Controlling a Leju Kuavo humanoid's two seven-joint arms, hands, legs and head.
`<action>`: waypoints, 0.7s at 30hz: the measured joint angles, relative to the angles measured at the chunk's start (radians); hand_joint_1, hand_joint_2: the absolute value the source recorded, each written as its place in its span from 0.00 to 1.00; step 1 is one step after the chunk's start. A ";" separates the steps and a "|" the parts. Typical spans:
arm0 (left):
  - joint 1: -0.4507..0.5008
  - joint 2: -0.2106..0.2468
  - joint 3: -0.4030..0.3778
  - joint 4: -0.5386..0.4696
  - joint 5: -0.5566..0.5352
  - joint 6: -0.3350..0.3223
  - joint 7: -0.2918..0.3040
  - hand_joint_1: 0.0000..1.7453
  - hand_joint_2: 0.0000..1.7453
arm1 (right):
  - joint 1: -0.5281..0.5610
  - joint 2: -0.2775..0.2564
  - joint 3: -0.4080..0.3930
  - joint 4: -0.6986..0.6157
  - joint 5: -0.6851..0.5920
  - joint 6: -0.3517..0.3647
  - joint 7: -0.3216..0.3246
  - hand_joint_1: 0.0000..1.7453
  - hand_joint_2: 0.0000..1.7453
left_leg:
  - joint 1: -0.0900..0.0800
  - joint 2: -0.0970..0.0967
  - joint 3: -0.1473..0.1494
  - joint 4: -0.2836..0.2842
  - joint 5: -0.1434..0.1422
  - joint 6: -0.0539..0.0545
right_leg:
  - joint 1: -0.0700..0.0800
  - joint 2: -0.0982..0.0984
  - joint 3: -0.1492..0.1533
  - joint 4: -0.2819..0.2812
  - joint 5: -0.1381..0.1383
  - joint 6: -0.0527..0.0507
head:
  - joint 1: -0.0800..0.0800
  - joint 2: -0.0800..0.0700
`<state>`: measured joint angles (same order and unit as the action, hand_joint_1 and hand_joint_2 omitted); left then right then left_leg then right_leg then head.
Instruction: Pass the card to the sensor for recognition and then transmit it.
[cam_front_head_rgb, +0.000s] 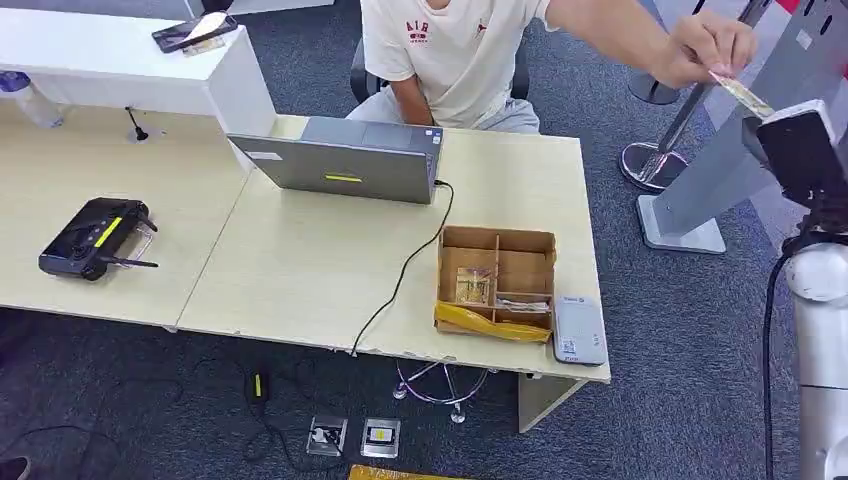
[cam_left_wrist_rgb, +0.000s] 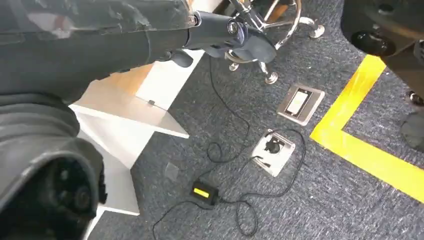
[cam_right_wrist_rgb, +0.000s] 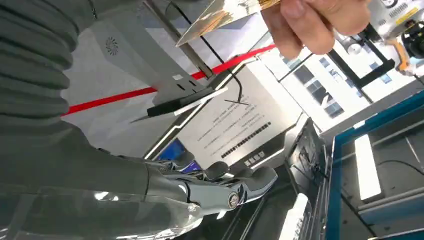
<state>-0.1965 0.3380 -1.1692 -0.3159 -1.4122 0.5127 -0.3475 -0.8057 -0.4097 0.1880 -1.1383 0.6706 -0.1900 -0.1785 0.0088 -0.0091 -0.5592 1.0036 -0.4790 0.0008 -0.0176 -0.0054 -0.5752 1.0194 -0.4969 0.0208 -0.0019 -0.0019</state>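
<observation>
A person's hand (cam_front_head_rgb: 705, 45) holds the card (cam_front_head_rgb: 742, 95) by one end, at the upper right, just above my raised right wrist (cam_front_head_rgb: 800, 150). In the right wrist view the card (cam_right_wrist_rgb: 220, 15) is pinched in the person's fingers (cam_right_wrist_rgb: 310, 20). My right hand (cam_right_wrist_rgb: 190, 185) lies apart from it, fingers stretched out and holding nothing. The white sensor (cam_front_head_rgb: 580, 330) lies at the table's near right corner beside a cardboard box (cam_front_head_rgb: 497, 245). My left hand (cam_left_wrist_rgb: 200, 30) hangs over the floor, fingers extended and empty.
The box holds more cards in its compartments. A laptop (cam_front_head_rgb: 345, 160) with a cable stands mid-table, and a black controller (cam_front_head_rgb: 92, 238) lies at the left. The person sits behind the table. A grey stand (cam_front_head_rgb: 690, 190) rises on the right. Floor sockets (cam_left_wrist_rgb: 272, 150) and cables lie below.
</observation>
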 joint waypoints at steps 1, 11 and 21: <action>0.000 0.002 0.000 -0.001 0.000 0.000 0.000 0.00 0.00 | -0.002 0.000 0.007 0.005 0.000 0.002 0.000 0.00 1.00 | 0.000 0.000 0.000 0.000 0.000 0.000 | 0.000 0.000 0.000 0.000 0.000 0.000 | 0.000 0.000; 0.000 0.013 0.000 -0.004 0.003 0.000 -0.003 0.00 0.00 | -0.030 0.012 0.049 0.051 0.006 0.002 -0.004 0.00 1.00 | 0.000 0.000 0.000 0.000 0.000 0.000 | 0.000 0.000 -0.001 0.000 0.000 0.000 | 0.000 0.000; 0.000 0.019 0.000 -0.019 0.008 -0.010 -0.009 0.00 0.00 | -0.035 0.020 0.080 0.092 -0.021 0.005 -0.035 1.00 1.00 | 0.000 0.000 -0.001 0.000 0.000 0.000 | 0.000 0.000 -0.001 0.000 0.000 0.000 | 0.000 0.000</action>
<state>-0.1961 0.3571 -1.1692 -0.3353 -1.4038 0.5028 -0.3567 -0.8407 -0.3895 0.2682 -1.0464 0.6496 -0.1854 -0.2140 0.0089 -0.0091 -0.5598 1.0037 -0.4790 0.0008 -0.0176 -0.0053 -0.5762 1.0192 -0.4969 0.0208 -0.0023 -0.0019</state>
